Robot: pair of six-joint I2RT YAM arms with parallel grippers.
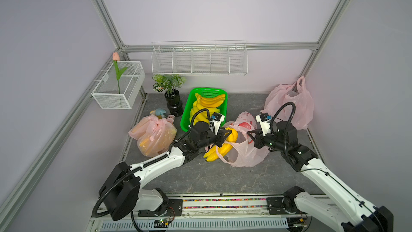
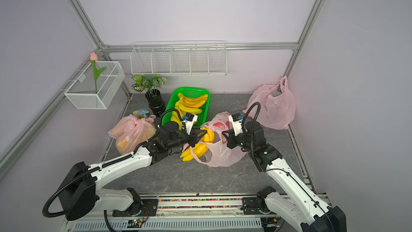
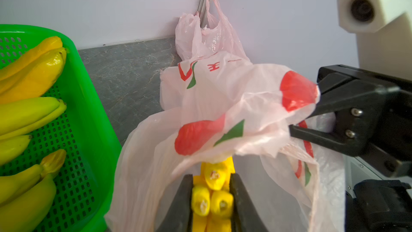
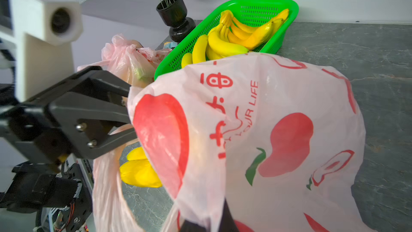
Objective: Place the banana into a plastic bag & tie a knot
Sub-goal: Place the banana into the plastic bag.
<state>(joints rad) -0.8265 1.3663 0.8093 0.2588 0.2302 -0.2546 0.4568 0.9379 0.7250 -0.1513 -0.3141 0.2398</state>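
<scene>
Left wrist view: the left jaws clamp the banana bunch (image 3: 215, 181) at its stem end. Straight ahead of them gapes the plastic bag (image 3: 223, 99), its rim pinched in the right jaws opposite. The loading step is in hand, and the bunch seems only partly inside. Next, I judge, it must go deeper past the rim before the left jaws let go; the knot comes after.
</scene>
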